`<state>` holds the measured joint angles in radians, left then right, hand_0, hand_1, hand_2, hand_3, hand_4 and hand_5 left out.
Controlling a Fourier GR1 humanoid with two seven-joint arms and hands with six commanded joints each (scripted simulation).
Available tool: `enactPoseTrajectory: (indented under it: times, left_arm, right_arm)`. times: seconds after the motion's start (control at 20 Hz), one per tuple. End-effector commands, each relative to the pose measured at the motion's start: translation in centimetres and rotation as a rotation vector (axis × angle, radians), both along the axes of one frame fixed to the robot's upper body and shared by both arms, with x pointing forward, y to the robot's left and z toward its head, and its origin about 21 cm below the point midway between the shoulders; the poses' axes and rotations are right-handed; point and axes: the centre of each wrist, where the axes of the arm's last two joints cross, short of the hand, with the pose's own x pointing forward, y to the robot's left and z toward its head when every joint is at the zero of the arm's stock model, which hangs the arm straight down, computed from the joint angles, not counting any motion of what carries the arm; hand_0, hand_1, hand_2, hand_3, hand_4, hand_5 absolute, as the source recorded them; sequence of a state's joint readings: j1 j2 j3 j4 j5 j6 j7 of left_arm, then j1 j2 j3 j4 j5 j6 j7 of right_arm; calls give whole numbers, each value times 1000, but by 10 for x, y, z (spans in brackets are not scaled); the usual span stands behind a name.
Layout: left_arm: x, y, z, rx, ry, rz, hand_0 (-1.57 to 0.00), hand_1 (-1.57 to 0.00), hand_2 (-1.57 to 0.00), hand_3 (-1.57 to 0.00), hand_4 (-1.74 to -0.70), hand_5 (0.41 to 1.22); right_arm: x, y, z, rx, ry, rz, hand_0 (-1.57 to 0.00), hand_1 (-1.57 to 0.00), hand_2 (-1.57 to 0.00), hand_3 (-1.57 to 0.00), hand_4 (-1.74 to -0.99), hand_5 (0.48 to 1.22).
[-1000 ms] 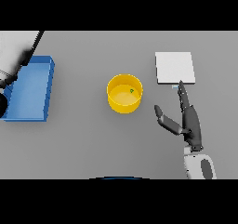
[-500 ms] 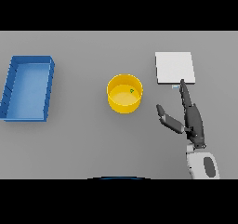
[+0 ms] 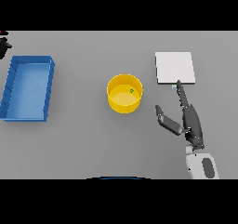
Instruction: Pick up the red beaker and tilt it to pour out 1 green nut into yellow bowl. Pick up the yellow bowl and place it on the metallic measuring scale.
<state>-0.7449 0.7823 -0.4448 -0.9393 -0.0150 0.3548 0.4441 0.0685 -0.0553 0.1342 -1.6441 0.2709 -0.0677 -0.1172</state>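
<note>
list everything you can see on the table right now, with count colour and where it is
bowl: 1, yellow, middle of the table
nut: 1, green, inside the bowl near its far right wall
scale: 1, pale metallic square plate, far right of the bowl
tray: 1, blue, left side
table: 1, grey, under everything
left hand: 1, dark, only a sliver at the far left edge, with a bit of red above it
right hand: 1, dark, open, right of the bowl, fingertips at the scale's near edge
</note>
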Motion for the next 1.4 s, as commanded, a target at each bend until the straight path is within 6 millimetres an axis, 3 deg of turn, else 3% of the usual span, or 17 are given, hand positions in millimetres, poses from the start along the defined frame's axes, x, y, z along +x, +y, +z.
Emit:
enactPoseTrajectory:
  times: [0.0, 0.25, 0.35, 0.45, 0.5, 0.55, 0.6, 0.65, 0.75, 0.9, 1.1, 1.35]
  left_arm:
    - [-6, -3, -8, -17, 11, 13, -1571, -1571, -1571, -1449, -1741, 1221]
    - [-27, -4, -35, -61, 54, 61, -1571, -1571, -1571, -1521, -1741, 1199]
    - [-31, -6, -39, -71, 78, 85, -1571, -1571, -1571, -1539, -1741, 1117]
    - [-34, -6, -43, -57, 98, 91, -1571, -1571, -1571, -1551, -1741, 967]
    - [-36, -6, -44, -33, 117, 79, -1571, -1571, -1571, -1555, -1667, 908]
    - [-39, -8, -45, -19, 157, 58, -1571, -1571, -1571, -1503, -1530, 865]
    - [-41, -6, -43, -23, 189, 22, -1564, -1449, -1432, -1362, -1374, 830]
    - [-46, -4, -42, -43, 223, -17, -1457, -1180, -1187, -1129, -1229, 803]
    - [-47, -4, -34, -59, 296, -57, -932, -755, -767, -722, -1034, 758]
    - [-50, -1, -29, -64, 336, -100, -477, -386, -392, -369, -878, 710]
    - [-48, -4, -30, -91, 342, -118, -195, -158, -160, -151, -802, 679]
    - [-43, 0, -26, -117, 252, -132, -63, -51, -52, -49, -785, 674]
  right_arm:
    - [-1, 0, -2, 6, 5, -3, 1, 1, 1, 1, -1217, 664]
    - [2, 0, 0, 1, -11, 5, 1, 1, 1, 1, -1216, 667]
    - [1, -1, 2, 1, -9, -1, 1, 1, 1, 1, -1207, 665]
    - [1, -1, 2, 3, -12, 2, 1, 1, 1, 1, -1205, 664]
    - [-1, 0, 1, 2, -20, 8, 1, 1, 1, 1, -1202, 667]
    - [0, 1, -1, 3, -4, -1, 1, 1, 1, 1, -1197, 664]
    - [-3, 0, 1, -1, -13, 0, 1, 1, 1, 1, -1192, 663]
    - [-3, -2, 0, 4, -8, 0, 1, 1, 1, 1, -1188, 663]
    - [-3, -1, -1, -1, -8, 2, 1, 1, 1, 1, -1185, 665]
    - [-7, 0, -2, -15, -14, 1, 1, 1, 1, 1, -1184, 667]
    - [-4, 2, 0, -6, 13, -2, 1, 1, 1, 1, -1188, 668]
    - [-3, 5, 2, -76, 14, -18, 1, 1, 1, 1, -1203, 660]
